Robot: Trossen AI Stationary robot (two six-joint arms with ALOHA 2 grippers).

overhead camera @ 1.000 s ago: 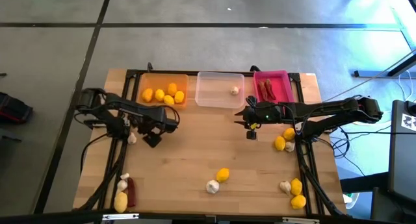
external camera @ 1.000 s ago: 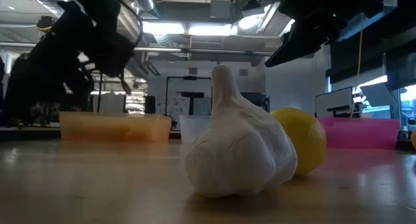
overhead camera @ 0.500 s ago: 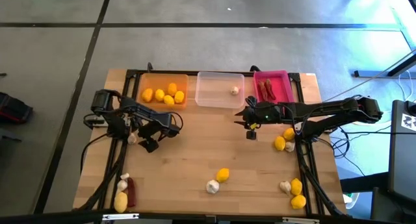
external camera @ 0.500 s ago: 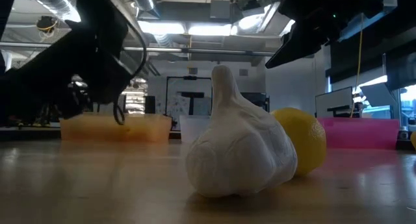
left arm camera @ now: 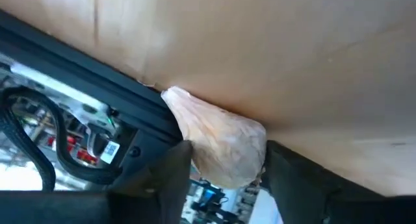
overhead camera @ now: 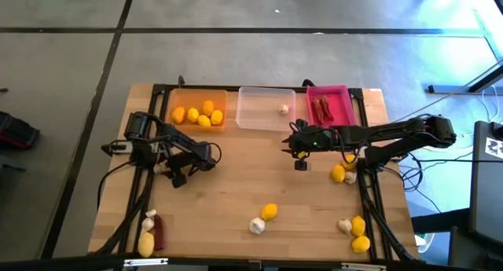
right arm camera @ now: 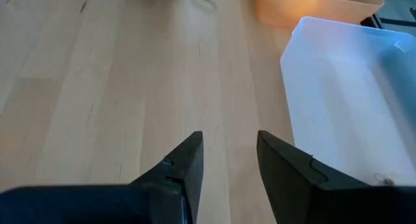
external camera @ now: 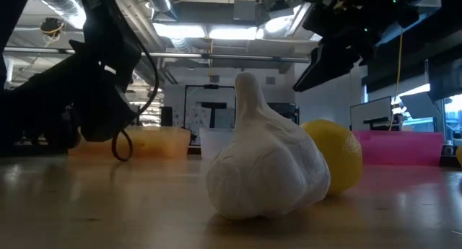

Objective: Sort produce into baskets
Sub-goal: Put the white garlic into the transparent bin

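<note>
Three trays stand along the far edge: an orange one (overhead camera: pixel 198 110) with several lemons, a clear one (overhead camera: pixel 266 108) with one garlic bulb (overhead camera: pixel 284 109), and a pink one (overhead camera: pixel 330 104) with dark red chilies. My left gripper (overhead camera: pixel 173 175) is low at the table's left side, shut on a whitish garlic bulb (left arm camera: pixel 221 146). The bulb lies on the wood next to the dark arm frame. My right gripper (right arm camera: pixel 227 159) hangs open above bare wood just near of the clear tray (right arm camera: pixel 344 87), with nothing between its fingers. My left gripper pinches the garlic bulb's fat body (left arm camera: pixel 257 152) between its two fingers (left arm camera: pixel 175 169), one on each side. The fingers come slanting down at it. The bulb lies on the table, its pointed tip (left arm camera: pixel 168 93) toward the dark frame rail.
Loose produce lies about: a lemon (overhead camera: pixel 269 212) and a garlic bulb (overhead camera: pixel 256 225) near the front middle, lemons and garlic (overhead camera: pixel 339 173) under the right arm and at the front right (overhead camera: pixel 358 224), and a potato, chili and garlic at the front left (overhead camera: pixel 149 236). Dark frame rails cross both sides.
My left gripper has sunk to the table and drawn a little toward the left edge, rolling as it went, down onto the garlic bulb by the frame rail. The right arm has kept nearly still.
</note>
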